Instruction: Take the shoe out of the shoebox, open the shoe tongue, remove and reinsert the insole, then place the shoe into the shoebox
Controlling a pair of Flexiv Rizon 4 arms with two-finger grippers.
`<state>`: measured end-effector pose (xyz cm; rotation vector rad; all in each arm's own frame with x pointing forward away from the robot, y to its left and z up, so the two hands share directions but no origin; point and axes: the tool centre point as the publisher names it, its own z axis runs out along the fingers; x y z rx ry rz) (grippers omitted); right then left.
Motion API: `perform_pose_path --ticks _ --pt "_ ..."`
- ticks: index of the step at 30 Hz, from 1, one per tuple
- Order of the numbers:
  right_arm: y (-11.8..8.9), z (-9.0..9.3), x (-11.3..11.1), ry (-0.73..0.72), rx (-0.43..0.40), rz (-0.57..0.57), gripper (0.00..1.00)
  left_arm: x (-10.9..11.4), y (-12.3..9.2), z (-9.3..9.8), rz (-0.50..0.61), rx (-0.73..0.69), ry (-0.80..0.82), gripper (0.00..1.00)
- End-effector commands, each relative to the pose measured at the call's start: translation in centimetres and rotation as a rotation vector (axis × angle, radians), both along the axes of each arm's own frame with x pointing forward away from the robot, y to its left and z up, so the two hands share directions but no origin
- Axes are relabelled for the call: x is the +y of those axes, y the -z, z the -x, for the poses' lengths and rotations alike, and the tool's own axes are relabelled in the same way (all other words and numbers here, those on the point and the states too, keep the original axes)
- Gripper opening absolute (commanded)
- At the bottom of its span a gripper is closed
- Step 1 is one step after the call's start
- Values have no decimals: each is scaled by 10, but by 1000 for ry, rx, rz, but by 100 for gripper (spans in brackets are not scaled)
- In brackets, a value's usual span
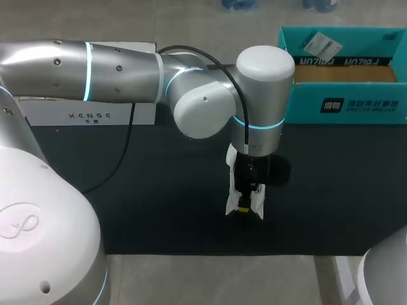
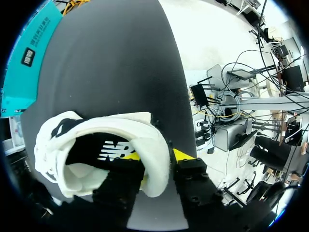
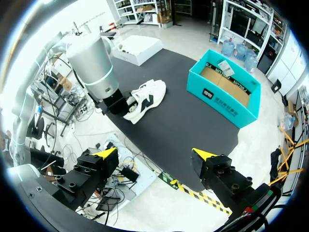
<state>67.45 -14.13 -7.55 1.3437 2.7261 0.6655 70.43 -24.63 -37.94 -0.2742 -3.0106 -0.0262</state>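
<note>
1. The shoe is white with a black lining. It sits near the middle of the desk, toward the near edge and well apart from the shoebox.
2. Its long axis runs from the near edge toward the far edge. The heel is nearest the robot and the toe points away, as the right wrist view shows. Its opening faces upward.
3. The left gripper is clenched on the shoe's heel collar, with one yellow-tipped finger inside the opening and the other outside the back of the heel.
4. From the head view the left arm comes in from the left side. Its wrist covers most of the shoe, so only white edges show beside the gripper.
5. I cannot tell whether the sole rests on the surface or hangs just above it.
6. The right gripper is released, its fingers wide apart and empty, out past the near edge of the desk over the floor.
7. The shoebox is teal and open-topped with a brown inside. It stands at the far right corner, with a small paper tag at its back wall.
8. The desk has a matte black surface. A white box sits at its far left.
</note>
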Motion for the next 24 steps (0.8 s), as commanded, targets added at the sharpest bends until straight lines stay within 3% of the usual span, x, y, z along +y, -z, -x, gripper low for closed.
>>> perform_pose_path --ticks 1,7,13,17,24 --pt "-1 -3 1 -1 7 3 100 -3 7 -3 -2 6 12 0" --pt "-1 -3 1 -1 7 3 100 -3 3 2 7 19 42 0" --pt "-1 -3 1 -1 7 3 100 2 -17 7 -1 61 79 0" --pt "-1 -3 1 -1 7 3 100 4 -50 11 -20 71 104 0" --pt "-1 -3 1 -1 7 3 100 7 -132 14 -29 48 150 0"
